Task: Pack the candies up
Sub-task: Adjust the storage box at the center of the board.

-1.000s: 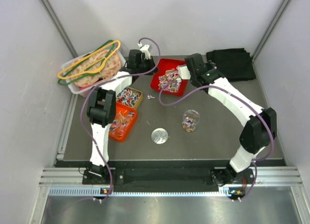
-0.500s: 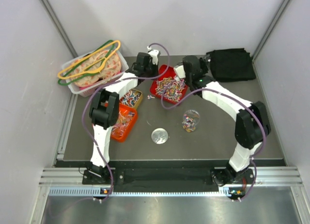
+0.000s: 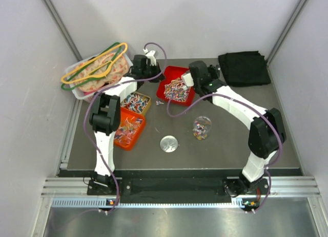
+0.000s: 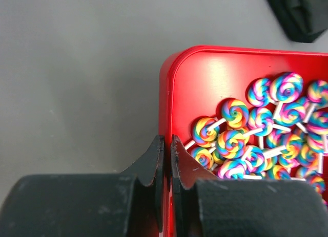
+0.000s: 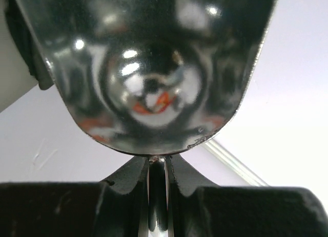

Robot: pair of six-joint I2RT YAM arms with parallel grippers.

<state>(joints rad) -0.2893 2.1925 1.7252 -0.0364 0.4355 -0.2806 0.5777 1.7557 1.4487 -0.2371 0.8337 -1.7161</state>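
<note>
- L gripper (image 4: 165,145) – jaws almost shut, pinching the left rim of the red tray (image 4: 200,83).
- Candies (image 4: 237,141) – swirly lollipops piled in that tray, near the far edge of the table (image 3: 230,145), about mid-way.
- R gripper (image 5: 158,163): jaws almost shut on a shiny metal scoop (image 5: 148,68), by the tray's right edge.
- Jar (image 3: 202,127) w/ a few candies stands mid-table; lid (image 3: 168,144) lies apart, to its left.
</note>
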